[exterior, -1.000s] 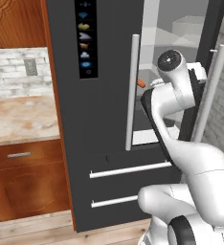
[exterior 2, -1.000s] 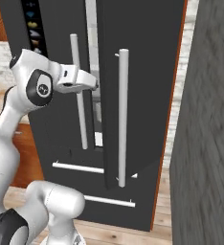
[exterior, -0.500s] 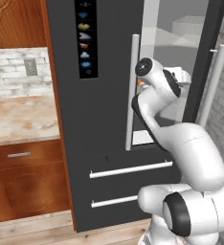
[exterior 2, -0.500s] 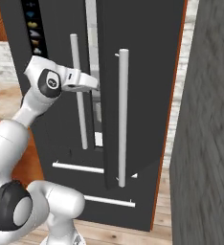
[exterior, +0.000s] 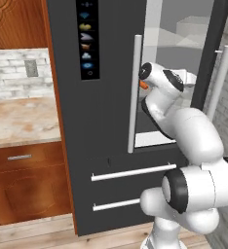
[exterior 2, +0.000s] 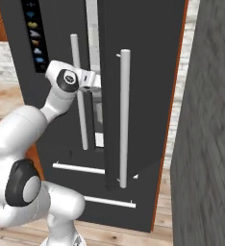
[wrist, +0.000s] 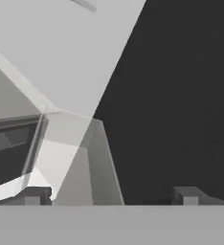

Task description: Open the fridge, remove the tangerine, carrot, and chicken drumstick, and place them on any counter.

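Note:
The dark charcoal fridge (exterior: 111,73) stands with its left door closed and its right door (exterior 2: 143,96) swung out. My arm reaches into the gap between the doors. The gripper (exterior 2: 97,82) sits just past the left door's bar handle (exterior 2: 79,96). In the hand view the gripper (wrist: 109,195) is open, fingertips (wrist: 35,194) wide apart with nothing between them. They face pale fridge shelving on one side and a dark door surface on the other. A bright orange tip, seemingly the carrot (exterior: 143,84), peeks out beside my wrist. The tangerine and chicken drumstick are hidden.
The marbled counter (exterior: 18,121) lies left of the fridge over reddish-brown cabinets (exterior: 28,180). Two drawer handles (exterior: 133,171) run across the fridge's lower front. The open door's handle (exterior 2: 124,115) juts toward me. A grey brick wall (exterior 2: 206,144) closes off the right.
The hand has swung left and forward, from beside the open door into the gap by the left door handle. The jaws have stayed open.

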You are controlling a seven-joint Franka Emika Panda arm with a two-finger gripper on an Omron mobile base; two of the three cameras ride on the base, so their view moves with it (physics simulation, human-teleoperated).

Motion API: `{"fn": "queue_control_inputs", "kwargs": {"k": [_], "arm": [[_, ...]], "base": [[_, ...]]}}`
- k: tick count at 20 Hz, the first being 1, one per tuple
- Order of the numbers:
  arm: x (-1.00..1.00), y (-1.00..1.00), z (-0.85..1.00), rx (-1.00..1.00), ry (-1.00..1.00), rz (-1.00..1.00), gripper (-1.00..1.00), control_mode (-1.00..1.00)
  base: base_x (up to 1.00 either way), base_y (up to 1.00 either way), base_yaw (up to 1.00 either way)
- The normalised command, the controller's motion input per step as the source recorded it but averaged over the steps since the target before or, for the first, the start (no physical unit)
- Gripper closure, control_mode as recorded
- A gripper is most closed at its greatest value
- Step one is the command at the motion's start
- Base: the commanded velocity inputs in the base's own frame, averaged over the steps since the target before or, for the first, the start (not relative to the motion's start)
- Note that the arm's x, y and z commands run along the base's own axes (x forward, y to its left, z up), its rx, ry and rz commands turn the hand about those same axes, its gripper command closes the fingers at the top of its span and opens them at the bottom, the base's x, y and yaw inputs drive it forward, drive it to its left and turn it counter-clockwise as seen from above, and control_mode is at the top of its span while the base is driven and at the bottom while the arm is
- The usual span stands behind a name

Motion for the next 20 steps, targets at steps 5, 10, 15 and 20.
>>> {"fn": "queue_control_inputs", "kwargs": {"k": [5,10,15,20], "arm": [[-0.73,-1.00,-0.10,-0.10,-0.15,-0.13,-1.00,-1.00],[-0.80,-1.00,0.82,0.20,0.05,-0.17,-1.00,-1.00],[-0.23,-0.92,0.45,0.11,0.01,-0.16,-1.00,-1.00],[-0.65,0.11,-0.61,-0.01,-0.28,-0.11,-1.00,-1.00]], "base": [[0.00,0.00,0.00],[0.00,0.00,0.00],[0.00,0.00,0.00],[0.00,0.00,0.00]]}}
